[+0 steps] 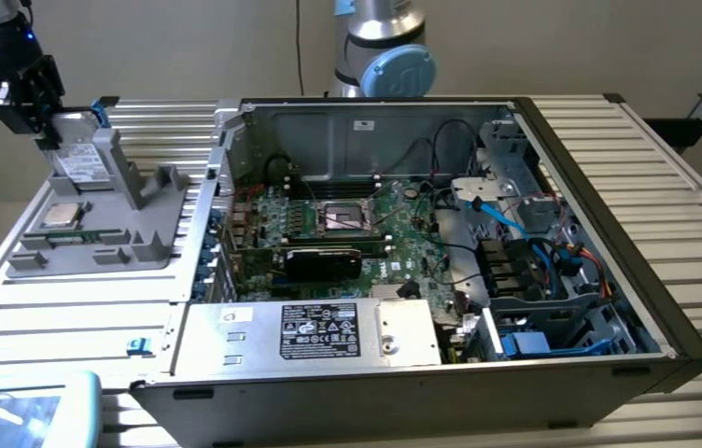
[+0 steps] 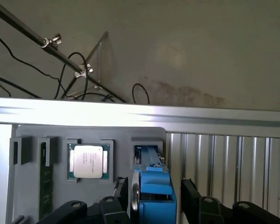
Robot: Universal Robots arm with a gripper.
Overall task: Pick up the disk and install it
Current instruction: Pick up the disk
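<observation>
The disk (image 1: 82, 164) stands on edge in a slot of the grey fixture (image 1: 139, 245) at the exterior view's left, its blue carrier tab up. My gripper (image 1: 52, 136) hangs right at the disk's upper end. In the wrist view the disk's blue carrier (image 2: 154, 184) sits between my two black fingers (image 2: 190, 196), which stand apart on either side of it with a small gap showing. The gripper (image 2: 154, 200) is open and the disk rests in its slot.
A square processor chip (image 2: 87, 161) and a green memory stick (image 2: 45, 186) lie in the same fixture. The open computer case (image 1: 650, 308) fills the middle and right of the ribbed table, with a silver power supply (image 1: 326, 331) in front and a drive bay (image 1: 551, 322) on the right.
</observation>
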